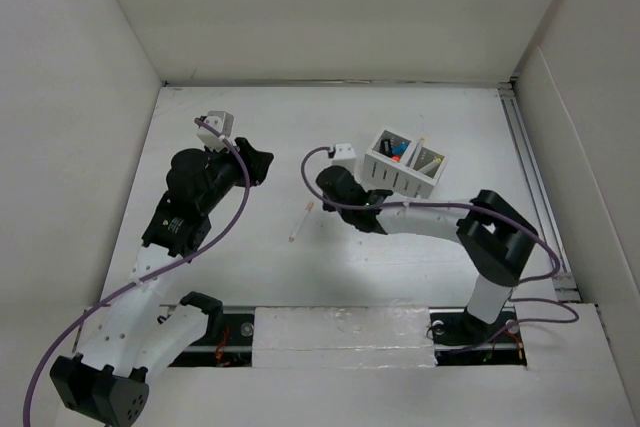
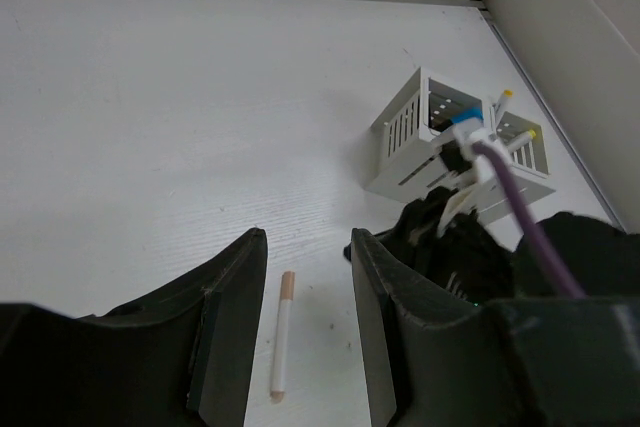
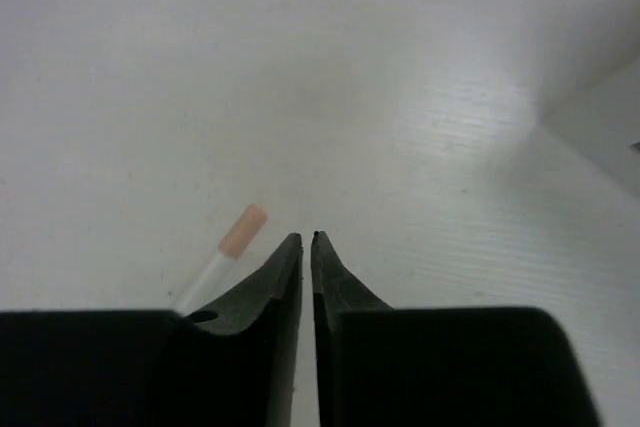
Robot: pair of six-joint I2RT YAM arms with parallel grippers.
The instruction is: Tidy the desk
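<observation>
The desk carries one pen and one organizer box.

- The pen is white with a peach cap and lies flat near the desk centre.
- The box has two compartments and stands toward the far right. Its contents are too small to count.

Two grippers are in view.

- The left gripper has its fingers spread and holds nothing.
- The right gripper has its fingers pressed almost together and holds nothing. It sits just beside the pen.
</observation>
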